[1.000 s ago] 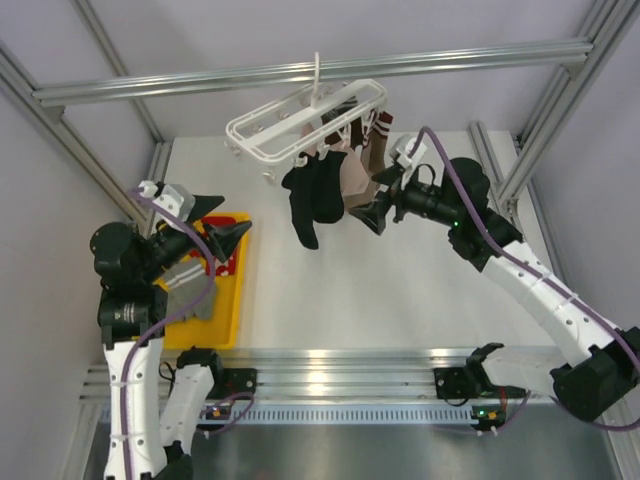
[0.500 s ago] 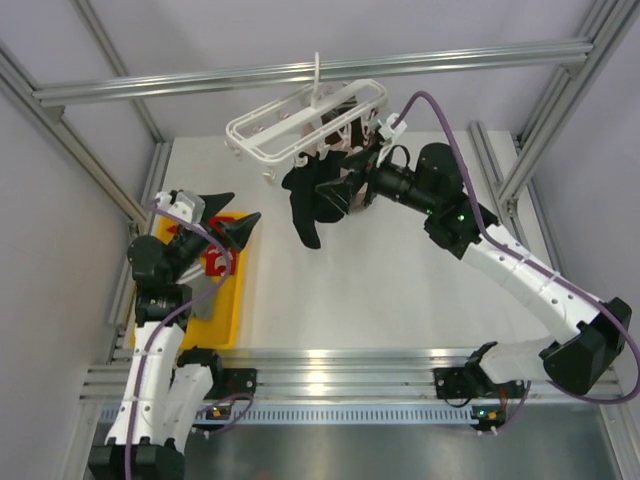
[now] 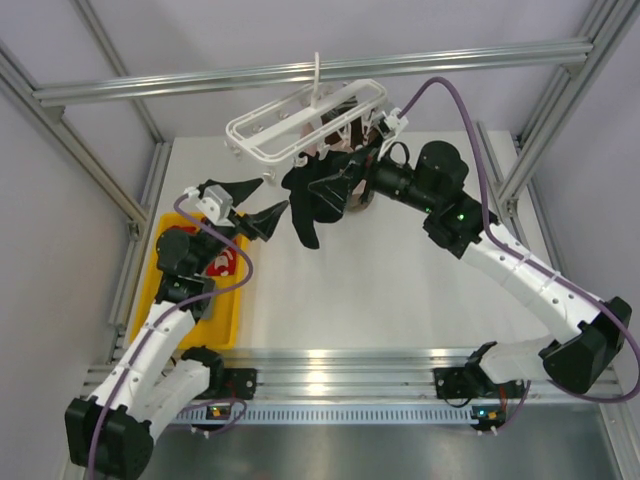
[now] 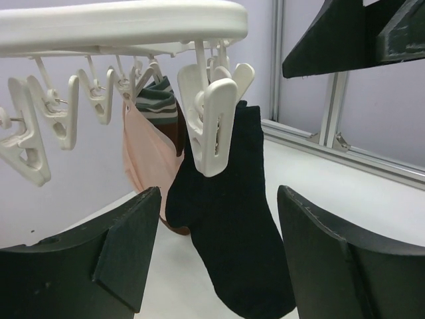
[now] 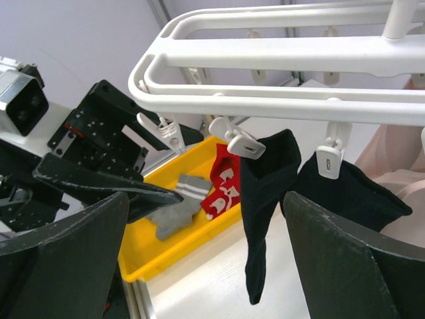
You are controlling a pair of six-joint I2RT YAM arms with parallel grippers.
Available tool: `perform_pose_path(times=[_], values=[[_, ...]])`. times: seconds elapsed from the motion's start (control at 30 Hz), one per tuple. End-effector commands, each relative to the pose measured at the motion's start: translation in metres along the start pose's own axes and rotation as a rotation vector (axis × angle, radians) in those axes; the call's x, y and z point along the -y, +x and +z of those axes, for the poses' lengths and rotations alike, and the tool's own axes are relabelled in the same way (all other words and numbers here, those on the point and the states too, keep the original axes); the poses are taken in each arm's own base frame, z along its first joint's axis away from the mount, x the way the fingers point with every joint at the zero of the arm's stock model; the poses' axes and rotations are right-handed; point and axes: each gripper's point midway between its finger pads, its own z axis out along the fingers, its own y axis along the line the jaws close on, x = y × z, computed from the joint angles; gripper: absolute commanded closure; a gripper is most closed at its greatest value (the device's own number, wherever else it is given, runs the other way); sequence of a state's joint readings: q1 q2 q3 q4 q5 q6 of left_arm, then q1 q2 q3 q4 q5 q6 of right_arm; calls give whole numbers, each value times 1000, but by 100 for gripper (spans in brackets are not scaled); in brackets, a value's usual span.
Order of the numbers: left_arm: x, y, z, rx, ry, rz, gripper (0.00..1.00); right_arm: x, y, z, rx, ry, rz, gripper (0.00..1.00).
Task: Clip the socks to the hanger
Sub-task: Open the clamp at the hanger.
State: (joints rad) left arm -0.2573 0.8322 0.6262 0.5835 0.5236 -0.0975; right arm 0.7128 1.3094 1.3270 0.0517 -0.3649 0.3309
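L claw [image 3: 270, 196] spread wide, nothing btwn its fingers [image 4: 99, 252]. It's raised off the desk [image 3: 400, 290], tips aimed at the left part of the hanger [image 3: 300, 125]. In the wrist view the two dark fingers frame a black sock [image 4: 232, 252] hung from a white peg [image 4: 211, 126], no contact. Behind it: a pale-pink sock [image 4: 141, 166] w/ a striped cuff [image 4: 159, 100] just beside it. Empty pegs [image 4: 26, 146] dangle to the left.

R claw [image 3: 335, 188] also spread wide and empty, up by the hanger's right part among the hung dark socks. From its wrist cam the white frame runs across the top, w/ 2 black socks pegged under it, one long [image 5: 262, 199], one bunched [image 5: 352, 193].

Hanger hook reaches up to the overhead metal bar [image 3: 450, 55], frame tilted.

Task socks not all on the hanger. Red sock w/ white markings [image 5: 222, 186] and grey sock [image 5: 174, 211] lie touching in the yellow tray [image 5: 149, 266] at the desk's left side, below the L arm. In the top view only part of the red one shows; the grey one is hidden by the arm.
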Motion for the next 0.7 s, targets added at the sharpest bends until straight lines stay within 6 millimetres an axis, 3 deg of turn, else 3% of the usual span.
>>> perform_pose_path(times=[0.0, 0.13, 0.37, 0.67], values=[[-5, -33, 9, 122, -31, 72, 25, -27, -26, 0, 45, -87, -37, 0], [-5, -34, 15, 136, -46, 62, 27, -23, -17, 0, 28, -75, -32, 0], [-7, -42, 19, 152, -65, 62, 30, -2, -15, 8, 27, 121, -62, 0], [-9, -52, 23, 168, -74, 53, 36, -31, -10, 20, -52, 3, -145, 0]])
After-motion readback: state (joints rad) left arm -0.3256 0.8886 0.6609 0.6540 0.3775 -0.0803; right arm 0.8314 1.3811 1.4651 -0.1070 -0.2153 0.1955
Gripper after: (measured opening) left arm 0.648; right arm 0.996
